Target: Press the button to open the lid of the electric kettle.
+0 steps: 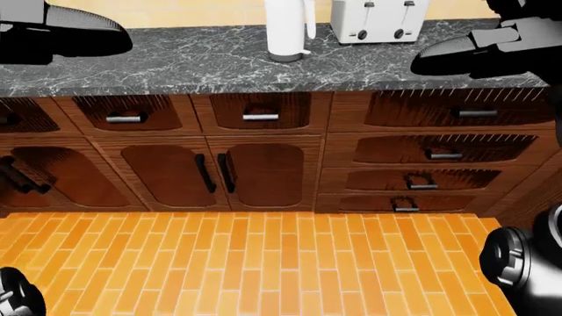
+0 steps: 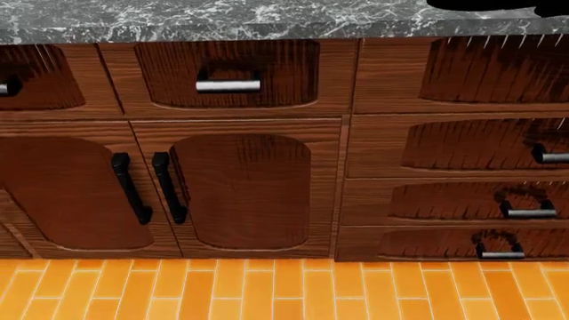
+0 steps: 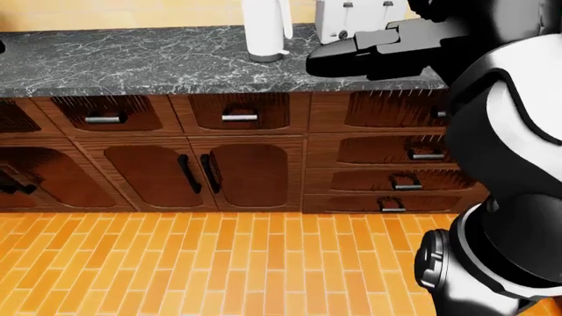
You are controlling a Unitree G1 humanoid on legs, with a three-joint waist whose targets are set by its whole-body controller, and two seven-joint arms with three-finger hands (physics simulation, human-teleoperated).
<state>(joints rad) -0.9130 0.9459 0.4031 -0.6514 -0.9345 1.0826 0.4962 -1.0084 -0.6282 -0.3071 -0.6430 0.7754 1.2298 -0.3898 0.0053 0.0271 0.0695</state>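
The white electric kettle (image 1: 288,29) stands on the dark marble counter (image 1: 202,66) at the top middle of the left-eye view. Its top is cut off by the frame, so lid and button are hidden. It also shows in the right-eye view (image 3: 266,26). My right hand (image 3: 351,56) hovers over the counter to the right of the kettle, fingers stretched out toward it, empty and apart from it. My left hand (image 1: 66,31) is a black shape over the counter at the top left, far from the kettle; its fingers do not show clearly.
A white toaster (image 1: 379,20) stands just right of the kettle. Below the counter are wooden cabinet doors (image 2: 240,190) with black handles and drawers (image 2: 480,143) on the right. An orange tiled floor (image 1: 255,263) lies between me and the cabinets.
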